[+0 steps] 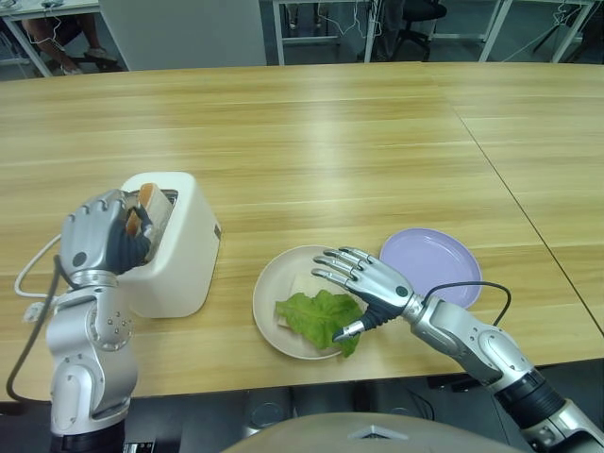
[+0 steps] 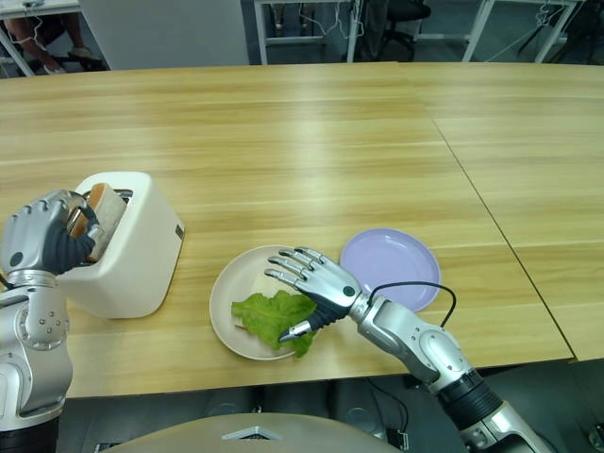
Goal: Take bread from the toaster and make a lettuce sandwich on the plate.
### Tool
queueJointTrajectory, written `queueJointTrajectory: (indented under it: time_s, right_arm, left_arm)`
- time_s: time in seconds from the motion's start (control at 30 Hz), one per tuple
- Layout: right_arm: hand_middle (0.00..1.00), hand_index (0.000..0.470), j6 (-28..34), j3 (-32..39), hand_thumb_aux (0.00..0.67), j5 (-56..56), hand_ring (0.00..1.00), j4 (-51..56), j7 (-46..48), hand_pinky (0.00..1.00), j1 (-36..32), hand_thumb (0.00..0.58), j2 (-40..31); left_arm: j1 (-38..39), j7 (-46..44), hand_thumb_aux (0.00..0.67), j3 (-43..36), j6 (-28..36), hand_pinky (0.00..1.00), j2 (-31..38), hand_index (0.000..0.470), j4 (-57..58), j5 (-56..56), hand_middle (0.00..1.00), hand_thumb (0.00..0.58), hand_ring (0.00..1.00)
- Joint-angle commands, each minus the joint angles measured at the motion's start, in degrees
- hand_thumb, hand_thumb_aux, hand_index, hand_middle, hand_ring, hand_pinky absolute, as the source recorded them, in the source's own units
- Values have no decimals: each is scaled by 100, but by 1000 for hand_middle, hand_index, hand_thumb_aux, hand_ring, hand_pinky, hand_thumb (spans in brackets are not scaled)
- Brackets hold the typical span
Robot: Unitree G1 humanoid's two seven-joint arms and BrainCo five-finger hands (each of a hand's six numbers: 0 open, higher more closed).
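Note:
A cream toaster [image 1: 179, 247] stands at the left of the wooden table, with a slice of bread [image 1: 151, 209] sticking up from its slot. My left hand [image 1: 102, 238] is shut on that slice at the toaster's top. A beige plate [image 1: 272, 288] lies front centre, holding a pale bread slice [image 1: 302, 286] with a green lettuce leaf [image 1: 321, 319] on top. My right hand [image 1: 363, 279] hovers open over the plate's right side, its fingers spread, its thumb touching the lettuce.
An empty purple plate [image 1: 430, 264] lies just right of the beige one, behind my right forearm. The toaster's cable [image 1: 28, 274] loops on the table to its left. A black cable [image 1: 477, 288] arches over my right wrist. Chairs and desks stand beyond the table.

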Motion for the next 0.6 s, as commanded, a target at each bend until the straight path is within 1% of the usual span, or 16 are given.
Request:
queueJointTrajectory:
  time_s: [0.03,0.13,0.23,0.33,0.43,0.47,0.5,0.53,0.57,0.6]
  right_arm:
    - [0,0,26,-111,0,56,0,-82,90,0,85,0,-9]
    - [0,0,13,-136,0,54,0,-87,85,0,122,0,2]
    - [0,0,-2,-147,0,66,0,-93,71,0,153,0,10]
    - [0,0,-3,-150,0,62,0,-89,62,0,158,0,22]
    - [0,0,3,-186,0,88,0,-109,44,0,184,0,25]
    - [0,0,5,-200,0,101,0,-117,38,0,192,0,26]
    - [0,0,9,-218,0,126,0,-126,41,0,201,0,27]
    - [0,0,12,-231,0,142,0,-134,47,0,207,0,27]
    - [0,0,14,-249,0,160,0,-144,50,0,217,0,29]
    - [0,0,18,-284,0,219,0,-162,57,0,244,0,35]
  left_arm:
    - [-120,154,670,162,-154,1000,-170,460,-112,-537,1000,580,1000]
    - [-196,218,670,286,-205,1000,-317,460,-133,-944,1000,580,1000]
    - [-211,250,670,360,-236,1000,-311,460,-96,-1070,1000,580,1000]
    - [-174,297,670,379,-245,1000,-233,460,-1,-1000,1000,580,1000]
    - [-66,321,670,278,-189,1000,-62,460,110,-583,1000,580,1000]
    - [-34,296,578,240,-160,1000,-11,397,133,-467,1000,569,1000]
    - [-22,299,339,228,-148,165,-1,233,143,-440,165,438,165]
    - [-14,276,339,215,-117,165,20,233,144,-401,165,438,165]
    - [-14,249,0,215,-90,0,37,0,144,-377,0,0,0]
    - [-28,213,0,263,-60,0,54,0,121,-404,0,0,0]
